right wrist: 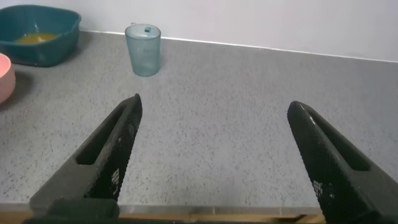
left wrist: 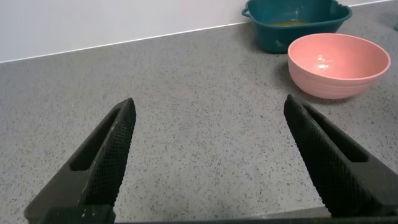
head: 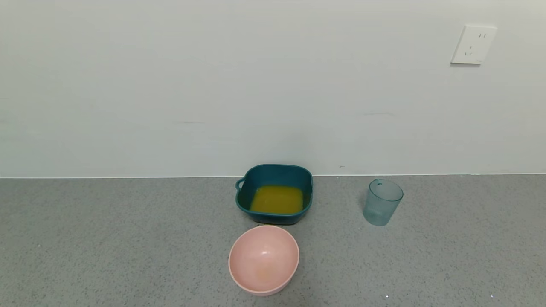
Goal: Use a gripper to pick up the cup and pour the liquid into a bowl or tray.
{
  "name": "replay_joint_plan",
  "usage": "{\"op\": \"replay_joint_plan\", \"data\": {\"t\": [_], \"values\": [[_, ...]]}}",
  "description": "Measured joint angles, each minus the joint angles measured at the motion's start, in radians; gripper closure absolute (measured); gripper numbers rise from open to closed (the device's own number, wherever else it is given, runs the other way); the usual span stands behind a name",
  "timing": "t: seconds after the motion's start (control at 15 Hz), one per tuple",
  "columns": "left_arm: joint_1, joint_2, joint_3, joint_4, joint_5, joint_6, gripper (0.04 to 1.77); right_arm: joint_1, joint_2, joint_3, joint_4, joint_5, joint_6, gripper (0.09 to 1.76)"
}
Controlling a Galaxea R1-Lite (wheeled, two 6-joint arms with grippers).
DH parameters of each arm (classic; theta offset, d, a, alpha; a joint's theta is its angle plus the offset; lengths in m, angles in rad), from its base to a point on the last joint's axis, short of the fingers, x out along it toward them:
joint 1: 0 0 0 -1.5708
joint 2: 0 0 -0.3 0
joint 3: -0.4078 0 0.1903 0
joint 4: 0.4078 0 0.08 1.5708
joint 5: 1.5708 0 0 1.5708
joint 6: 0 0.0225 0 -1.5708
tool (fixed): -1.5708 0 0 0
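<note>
The pale blue-green ribbed cup point(head: 382, 202) stands upright and looks empty on the grey counter, right of the dark teal square dish point(head: 261, 177); it also shows in the right wrist view point(right wrist: 143, 50). The orange-yellow liquid point(head: 277, 199) lies in the dish. The dish shows in the left wrist view point(left wrist: 267, 34) and the right wrist view point(right wrist: 59, 46). Neither arm shows in the head view. My left gripper point(left wrist: 208, 106) is open and empty over bare counter. My right gripper point(right wrist: 214, 102) is open and empty near the counter's front edge, well short of the cup.
A round pink bowl point(head: 263, 259) stands empty just in front of the dish, also in the left wrist view point(left wrist: 339, 62). A white wall runs close behind the dish and cup, with a socket point(head: 472, 44) at upper right.
</note>
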Motion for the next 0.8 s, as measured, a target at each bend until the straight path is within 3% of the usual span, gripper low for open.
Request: {"op": "replay_joint_plan", "data": {"t": [0.4,0.8], "values": [[0.0,0.0,0.0,0.0,0.0,0.0,0.09,0.001,-0.037,0.244,-0.281,0.004,0.025,0.15],[0.0,0.0,0.0,0.0,0.0,0.0,0.09,0.002,-0.039,0.381,-0.374,0.034,0.016,0.15]]}}
